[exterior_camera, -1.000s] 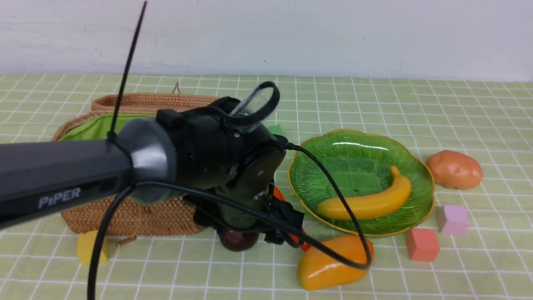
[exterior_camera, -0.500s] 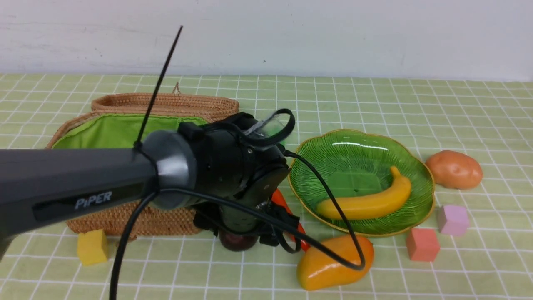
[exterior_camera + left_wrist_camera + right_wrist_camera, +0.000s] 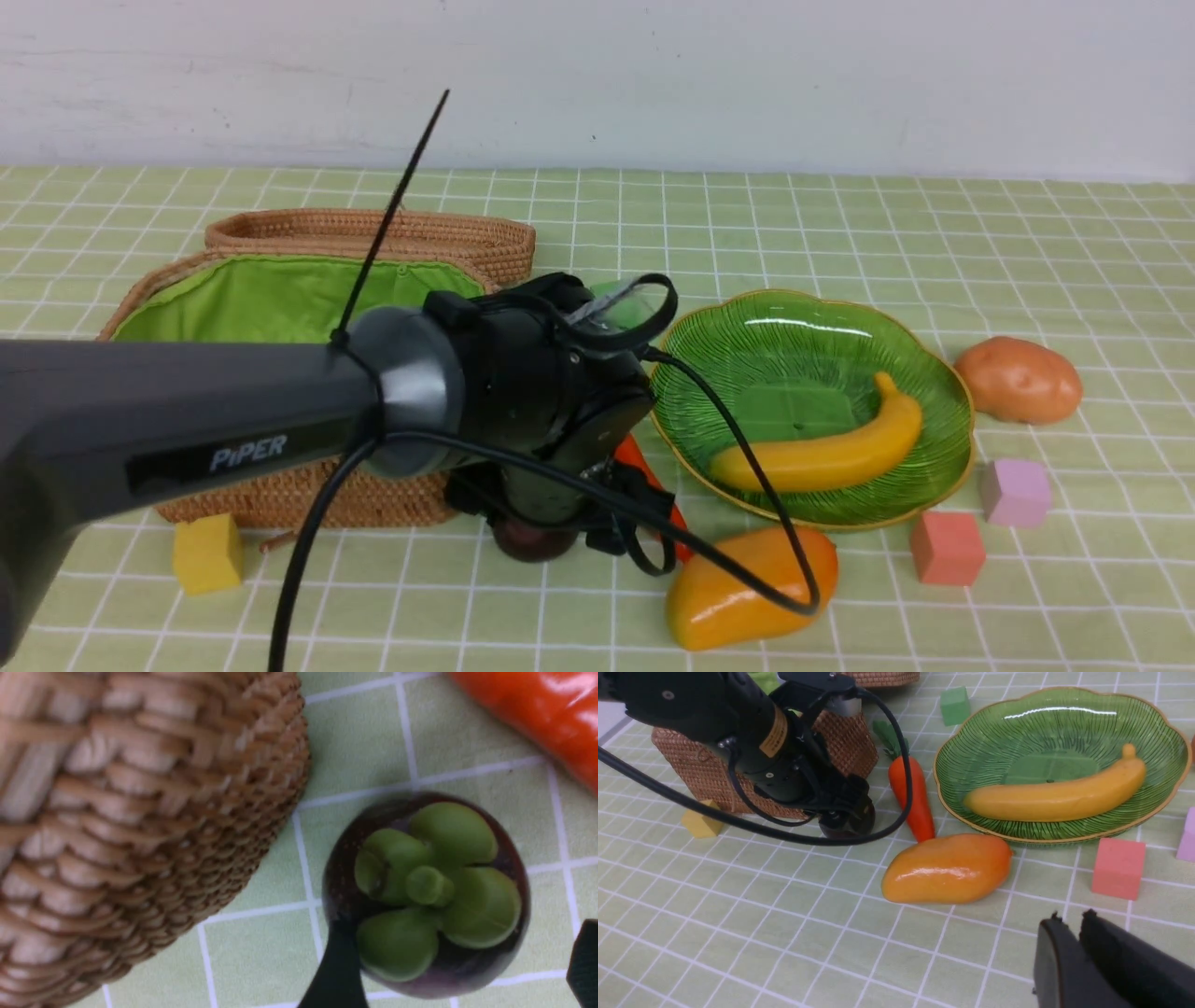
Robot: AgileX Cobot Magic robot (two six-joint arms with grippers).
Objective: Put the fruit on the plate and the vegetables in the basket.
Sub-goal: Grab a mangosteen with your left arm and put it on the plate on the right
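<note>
As they lie: fruit [image 3: 822, 457] 3 | vegetables [image 3: 1018, 381] 2 | cubes [image 3: 948, 548] 4

Yellow cube [image 3: 207, 553], coral cube [image 3: 948, 548], lilac cube [image 3: 1015, 492], green cube [image 3: 955, 699] (all small), checked tablecloth [image 3: 1027, 243]

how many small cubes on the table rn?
4: yellow cube in front of the basket; green cube between basket and plate, seen fully only from the right wrist; red cube and lilac cube near the plate's right rim. The left arm may hide more.
</note>
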